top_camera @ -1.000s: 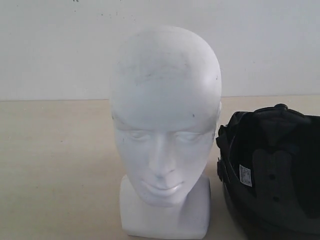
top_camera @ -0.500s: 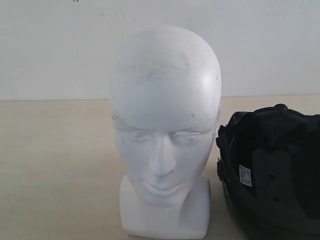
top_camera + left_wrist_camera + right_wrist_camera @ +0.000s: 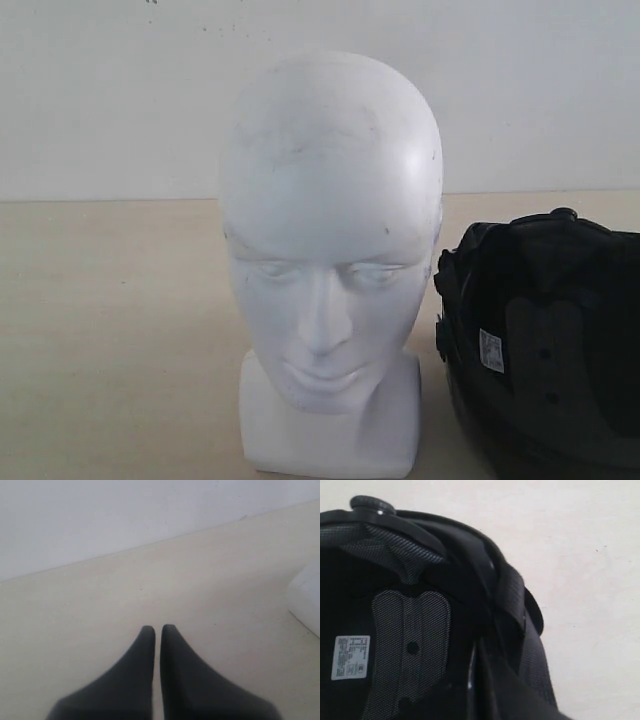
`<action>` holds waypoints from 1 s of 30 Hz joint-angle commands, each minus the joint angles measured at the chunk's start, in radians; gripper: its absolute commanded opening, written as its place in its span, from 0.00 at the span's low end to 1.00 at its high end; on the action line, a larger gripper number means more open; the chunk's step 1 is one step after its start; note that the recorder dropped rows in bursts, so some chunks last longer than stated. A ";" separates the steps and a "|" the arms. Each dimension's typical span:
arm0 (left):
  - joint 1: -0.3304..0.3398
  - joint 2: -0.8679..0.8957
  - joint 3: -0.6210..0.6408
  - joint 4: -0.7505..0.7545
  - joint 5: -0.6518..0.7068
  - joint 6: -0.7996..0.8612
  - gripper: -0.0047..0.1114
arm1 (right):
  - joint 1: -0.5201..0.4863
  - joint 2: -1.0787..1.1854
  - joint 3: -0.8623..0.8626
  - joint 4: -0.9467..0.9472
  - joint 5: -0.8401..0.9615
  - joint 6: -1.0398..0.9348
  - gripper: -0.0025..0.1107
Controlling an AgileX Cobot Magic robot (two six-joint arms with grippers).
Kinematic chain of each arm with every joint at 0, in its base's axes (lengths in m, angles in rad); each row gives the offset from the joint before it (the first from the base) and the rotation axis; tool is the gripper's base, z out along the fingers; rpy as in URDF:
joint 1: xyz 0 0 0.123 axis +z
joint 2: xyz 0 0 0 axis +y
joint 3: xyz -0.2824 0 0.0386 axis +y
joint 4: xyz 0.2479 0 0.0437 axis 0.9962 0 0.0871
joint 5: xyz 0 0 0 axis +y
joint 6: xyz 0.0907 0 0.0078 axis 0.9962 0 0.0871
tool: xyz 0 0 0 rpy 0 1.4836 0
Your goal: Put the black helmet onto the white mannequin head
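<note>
The white mannequin head [image 3: 330, 260] stands upright on its squarish base in the middle of the exterior view, facing the camera. A corner of that base [image 3: 307, 602] shows in the left wrist view. The black helmet [image 3: 545, 350] lies just right of the head with its padded opening and white label toward the camera. No visor shows. My right gripper [image 3: 476, 647] is at the helmet [image 3: 410, 630], its dark fingers pressed together on the rim with the lining beside them. My left gripper [image 3: 157, 628] is shut over bare table, holding nothing. Neither gripper shows in the exterior view.
The beige table [image 3: 110, 330] stretches left of the head to a white wall [image 3: 110, 100] behind. The helmet runs off the right and lower edges of the exterior view, with only a narrow gap between it and the head.
The helmet has shifted very slightly, its near rim a touch to the right. The head has not moved.
</note>
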 commanded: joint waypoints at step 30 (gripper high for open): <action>0.003 -0.003 0.002 0.002 0.001 -0.002 0.08 | -0.007 0.100 -0.225 -0.092 0.054 0.015 0.02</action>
